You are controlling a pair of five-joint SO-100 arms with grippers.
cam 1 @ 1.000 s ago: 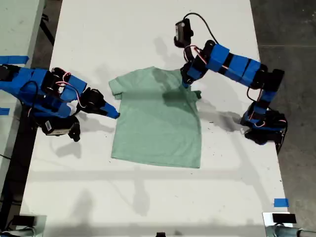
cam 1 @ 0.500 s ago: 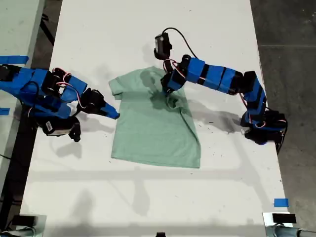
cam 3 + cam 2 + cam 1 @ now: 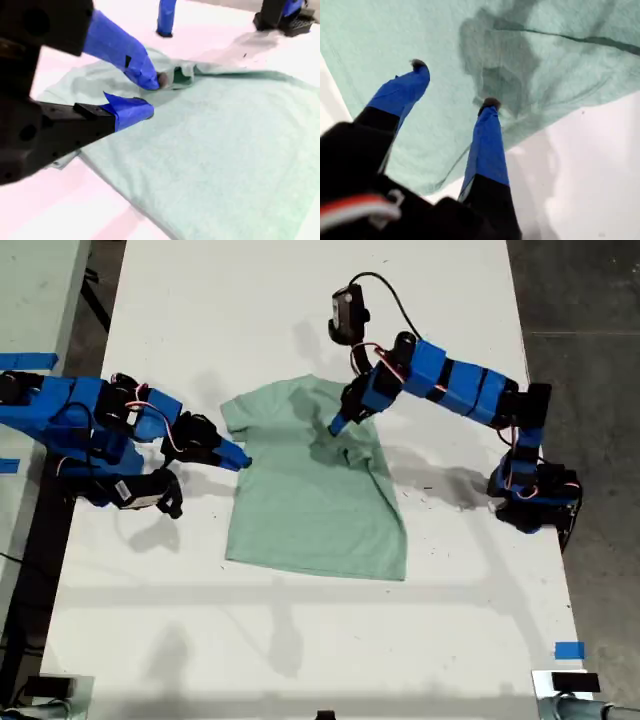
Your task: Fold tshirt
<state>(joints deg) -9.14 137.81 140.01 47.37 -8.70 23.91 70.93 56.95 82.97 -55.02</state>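
The tshirt (image 3: 315,490) lies mostly flat on the white table (image 3: 300,640), one sleeve folded in over its chest. My first gripper (image 3: 454,85) hangs above that fold, jaws spread and holding nothing. My second gripper (image 3: 150,95) sits at the shirt's opposite sleeve edge, jaws parted over the cloth.

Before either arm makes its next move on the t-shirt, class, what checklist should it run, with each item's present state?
1. My first gripper open and empty above the tshirt: ok.
2. My second gripper open at the tshirt's edge on the exterior view's left: ok.
3. Sleeve on the exterior view's right turned inward: ok.
4. That folded sleeve lying flat: not ok, bunched.
5. My second gripper touching cloth: cannot tell.
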